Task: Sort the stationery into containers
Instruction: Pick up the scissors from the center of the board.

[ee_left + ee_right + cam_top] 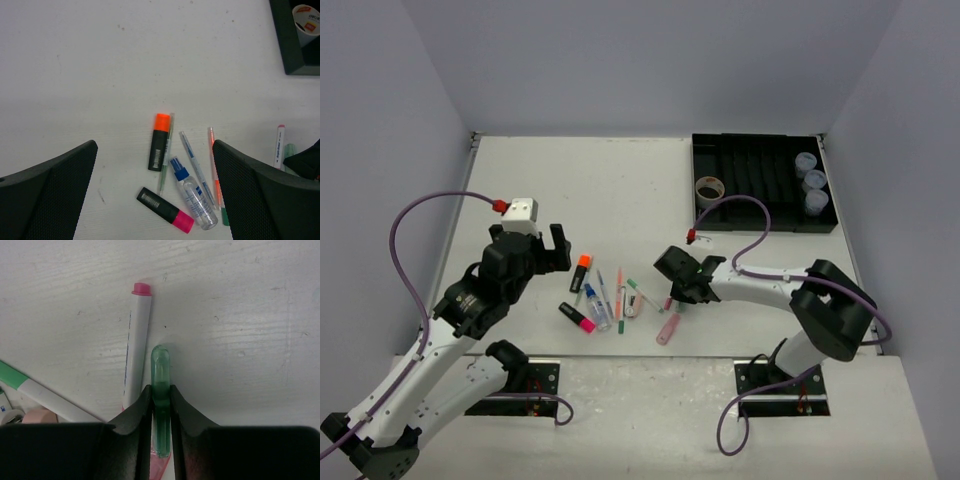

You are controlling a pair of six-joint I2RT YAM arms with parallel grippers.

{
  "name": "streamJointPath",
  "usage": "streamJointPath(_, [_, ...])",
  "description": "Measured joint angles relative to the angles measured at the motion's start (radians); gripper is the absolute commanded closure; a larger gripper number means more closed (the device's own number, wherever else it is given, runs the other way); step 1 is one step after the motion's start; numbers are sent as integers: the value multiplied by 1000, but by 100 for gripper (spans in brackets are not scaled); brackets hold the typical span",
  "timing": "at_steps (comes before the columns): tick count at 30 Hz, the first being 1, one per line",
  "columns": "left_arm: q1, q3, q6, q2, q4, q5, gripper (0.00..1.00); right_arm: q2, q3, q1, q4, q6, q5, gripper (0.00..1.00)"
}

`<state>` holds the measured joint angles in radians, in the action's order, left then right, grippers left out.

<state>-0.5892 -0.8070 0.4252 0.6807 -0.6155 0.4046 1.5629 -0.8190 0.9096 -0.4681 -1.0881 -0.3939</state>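
White worktop [620,190], grey-walled bay: translucent green pen [160,367], laid just beside a pink-capped white pen [136,355] and well apart from the black compartment tray [750,185], is pinched narrowly by the right end effector [161,400]; the left end effector [155,185] is held wide; a slipped barrel or dragged neighbour is judged possible on lifting.

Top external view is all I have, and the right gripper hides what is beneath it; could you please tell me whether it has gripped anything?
Observer: Yes, the right wrist view shows the right gripper shut on a translucent green pen lying on the table.
Operator: Thank you; is anything close beside it?
Observer: A white pen with a pink cap lies just beside it, nearly parallel.
Operator: And the left gripper?
Observer: The left gripper is open above the table; its wrist view shows a thin green pen lying against the orange highlighter.
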Motion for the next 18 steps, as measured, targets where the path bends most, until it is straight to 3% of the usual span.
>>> streamJointPath(4, [0, 0, 0, 0, 0, -1, 0, -6, 9, 0, 13, -12, 0, 90])
streamJointPath(7, [0, 0, 0, 0, 0, -2, 0, -10, 9, 0, 6, -14, -7, 100])
streamJointPath(14, [0, 0, 0, 0, 0, -4, 0, -109, -37, -13, -96, 20, -97, 100])
streamJointPath(18, [0, 0, 0, 0, 0, -4, 0, -168, -117, -99, -119, 110, -110, 100])
